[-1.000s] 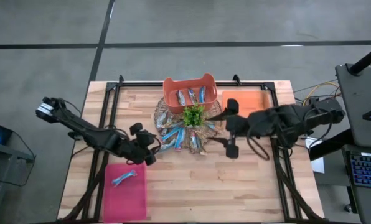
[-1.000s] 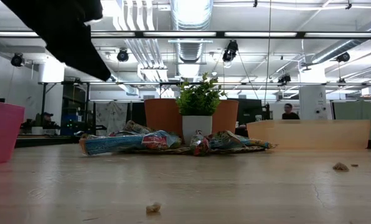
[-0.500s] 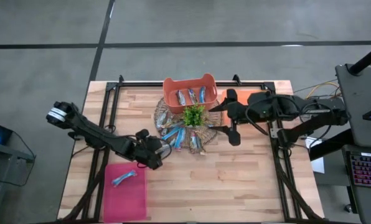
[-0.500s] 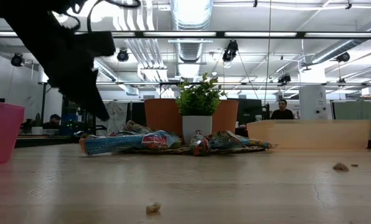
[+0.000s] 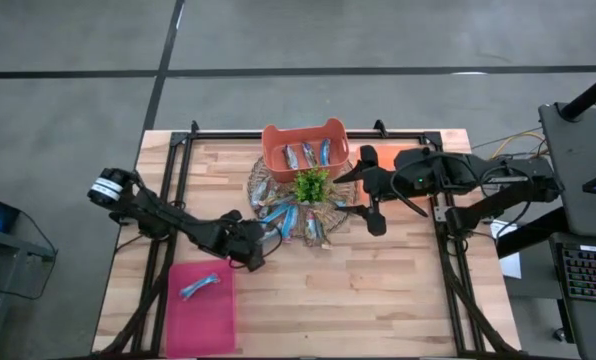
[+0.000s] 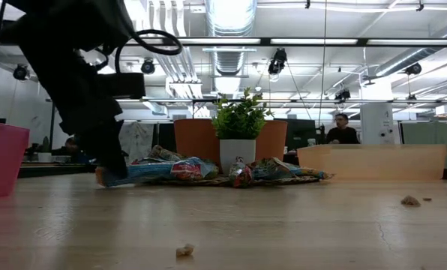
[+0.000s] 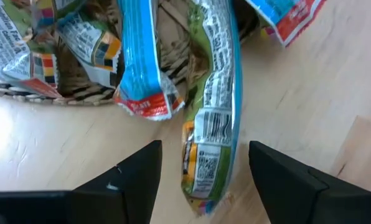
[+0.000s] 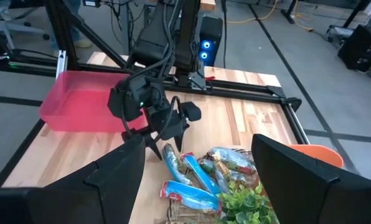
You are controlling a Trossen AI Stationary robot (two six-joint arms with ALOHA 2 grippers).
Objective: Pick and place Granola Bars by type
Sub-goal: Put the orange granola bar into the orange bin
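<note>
**Left gripper closes in on the pile's near-left edge**

Since a second ago the left gripper [image 5: 262, 243] has come down low at the near-left edge of the heap of Granola Bars [image 5: 296, 217], while the right gripper [image 5: 370, 190] has drawn back from the middle of the table to the pile's right side, in front of the orange tray [image 5: 406, 160].

The left wrist view shows the left fingers [image 7: 132, 180] spread apart with nothing between them, straddling the end of a green-edged bar [image 7: 211, 124] that sticks out onto bare wood beside a blue one [image 7: 142, 59]. The right gripper's fingers also stand apart, empty, hanging above the table.

Most bars lie fanned on a woven mat [image 5: 253, 185] around the small plant [image 5: 311, 185]; three sit in the orange basket [image 5: 305, 147] behind it, and one blue bar [image 5: 199, 286] lies in the pink bin.

The near half of the table [image 5: 378, 300] is open wood. Black rails [image 5: 448, 270] run along the table's sides.
</note>
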